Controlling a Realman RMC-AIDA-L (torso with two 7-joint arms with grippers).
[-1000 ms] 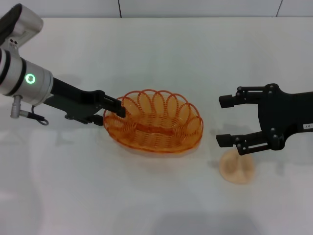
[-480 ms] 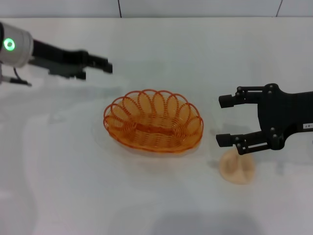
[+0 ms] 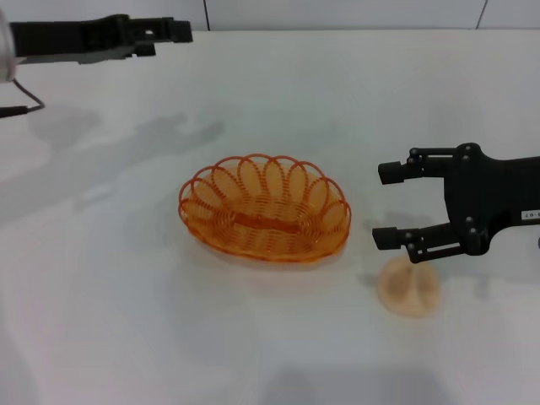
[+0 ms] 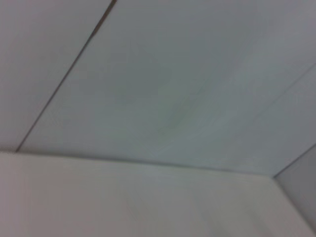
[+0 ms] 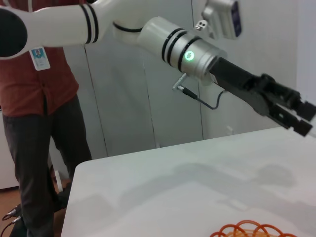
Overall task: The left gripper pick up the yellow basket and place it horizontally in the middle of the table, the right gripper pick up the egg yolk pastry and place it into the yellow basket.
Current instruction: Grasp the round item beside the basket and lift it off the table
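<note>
Basket (image 3: 264, 208) sits mid-desk (image 3: 126, 321), left end effector (image 3: 164, 32) raised, grip unclear; lower your released right end effector (image 3: 390, 207) onto pastry (image 3: 408, 288).

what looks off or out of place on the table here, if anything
Nothing stands out. The yellow basket sits upright mid-table, empty and intact; the egg yolk pastry lies whole beside it, under the open right claw. The left claw is raised away.

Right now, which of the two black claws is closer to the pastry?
The right claw, open, with the white label on its arm, hovers well above the table, near the egg yolk pastry. The left claw is raised far away, beyond the yellow basket.
</note>
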